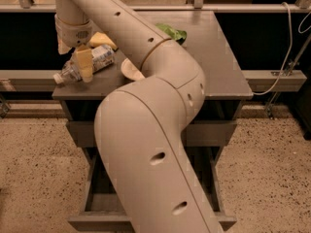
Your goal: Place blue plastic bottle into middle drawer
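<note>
The blue plastic bottle [103, 57] lies on its side at the left end of the cabinet top, with its white cap toward the front left corner. My gripper [82, 71] hangs straight down from the arm onto the bottle's middle, and part of it crosses in front of the bottle. The middle drawer [90, 202] is pulled open below. Its grey front edge is at the bottom of the view. My arm hides most of its floor.
A pale bowl [128, 70] sits just right of the bottle, mostly hidden by my arm. A yellow item [101, 40] lies behind the bottle, and a green bag [175, 32] lies at the back. The closed top drawer front [78, 133] is above the open drawer. A cable hangs at the right.
</note>
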`<state>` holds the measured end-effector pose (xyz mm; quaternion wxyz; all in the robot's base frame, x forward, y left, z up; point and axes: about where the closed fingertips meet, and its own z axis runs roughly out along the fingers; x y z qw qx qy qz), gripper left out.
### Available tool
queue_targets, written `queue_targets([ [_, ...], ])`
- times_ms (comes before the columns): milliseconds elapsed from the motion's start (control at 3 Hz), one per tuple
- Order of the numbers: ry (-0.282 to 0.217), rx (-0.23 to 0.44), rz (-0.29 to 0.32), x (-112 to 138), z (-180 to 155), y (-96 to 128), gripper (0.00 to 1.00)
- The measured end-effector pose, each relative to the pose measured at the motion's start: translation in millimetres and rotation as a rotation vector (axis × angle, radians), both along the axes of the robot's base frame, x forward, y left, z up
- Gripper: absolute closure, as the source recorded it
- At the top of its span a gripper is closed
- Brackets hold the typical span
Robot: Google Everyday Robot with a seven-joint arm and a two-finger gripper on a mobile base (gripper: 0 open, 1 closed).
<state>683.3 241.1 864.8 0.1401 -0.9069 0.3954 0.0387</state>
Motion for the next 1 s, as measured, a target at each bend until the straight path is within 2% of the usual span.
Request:
queue_targets([
  [333, 0.031, -0.027, -0.047, 11, -22, -9, 0.50],
  [667, 0.051, -0.032, -0.070, 13, -30, -19, 0.71],
  [1000, 0.044, 0.033, -0.052, 5, -7, -25, 0.95],
])
